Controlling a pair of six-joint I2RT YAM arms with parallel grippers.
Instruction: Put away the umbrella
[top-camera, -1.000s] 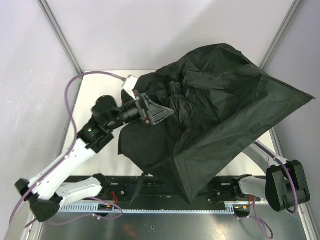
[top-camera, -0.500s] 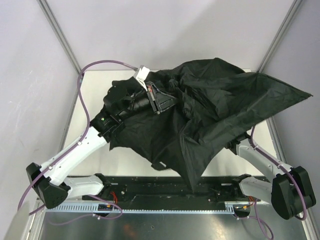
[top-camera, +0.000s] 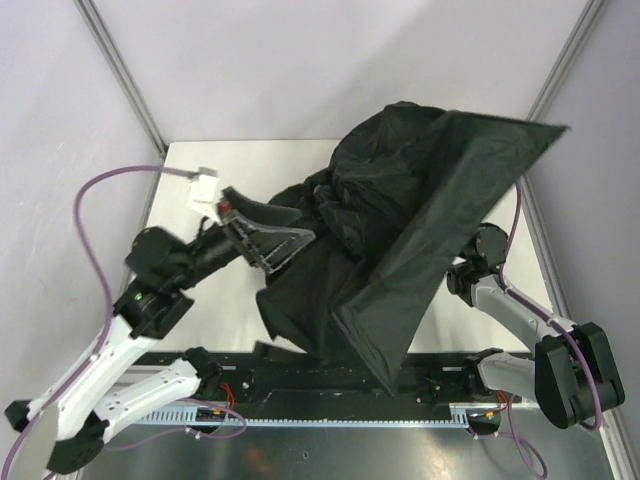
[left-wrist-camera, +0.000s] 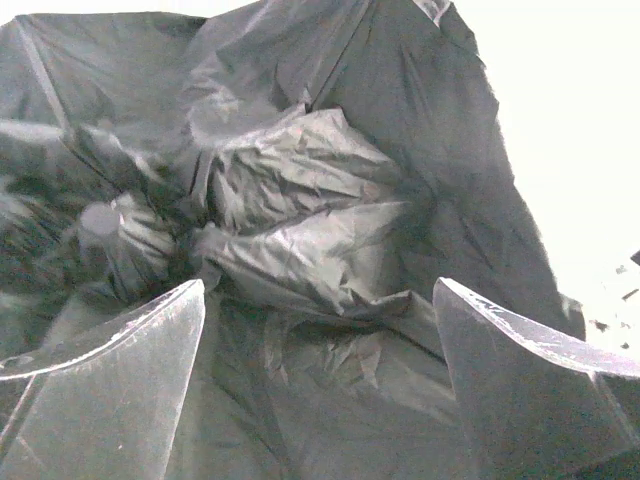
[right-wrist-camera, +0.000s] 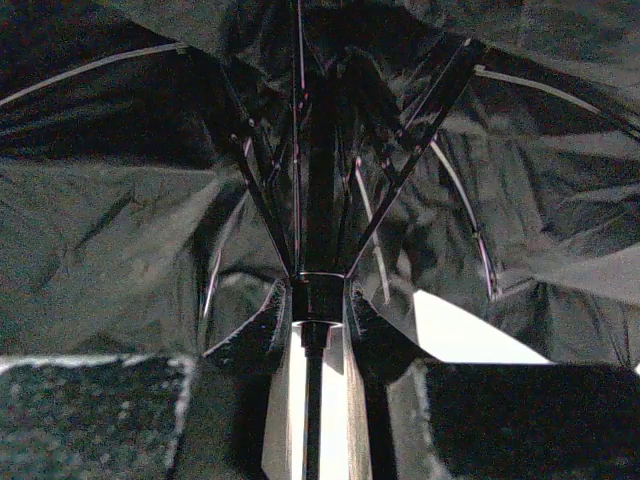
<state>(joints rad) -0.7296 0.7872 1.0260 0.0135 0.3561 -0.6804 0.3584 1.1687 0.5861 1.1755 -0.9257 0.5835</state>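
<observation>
The umbrella (top-camera: 420, 210) is a black folding one, half open, its canopy tilted up over the middle and right of the table. My left gripper (top-camera: 300, 228) is open at the canopy's left edge. In the left wrist view its clear fingers (left-wrist-camera: 110, 390) stand wide apart over crumpled black fabric (left-wrist-camera: 300, 230), and the left gripper (left-wrist-camera: 318, 290) holds nothing. My right gripper (right-wrist-camera: 320, 300) is under the canopy, shut on the umbrella's shaft at the runner (right-wrist-camera: 322, 290), with thin ribs (right-wrist-camera: 420, 120) fanning out above. The canopy hides it in the top view. The closure tab shows at the canopy's near edge; the wrist cord does not show.
The white tabletop (top-camera: 190, 190) has metal frame posts (top-camera: 120, 70) at its back corners. A purple cable (top-camera: 95, 200) loops off the left arm. The right arm's forearm (top-camera: 510, 305) lies along the table's right side. Black base rails (top-camera: 330, 385) run along the near edge.
The left gripper has drawn back left and nearer, off the fabric folds. The canopy has swung up and tilted, its right corner rising toward the back. The right arm has barely moved.
</observation>
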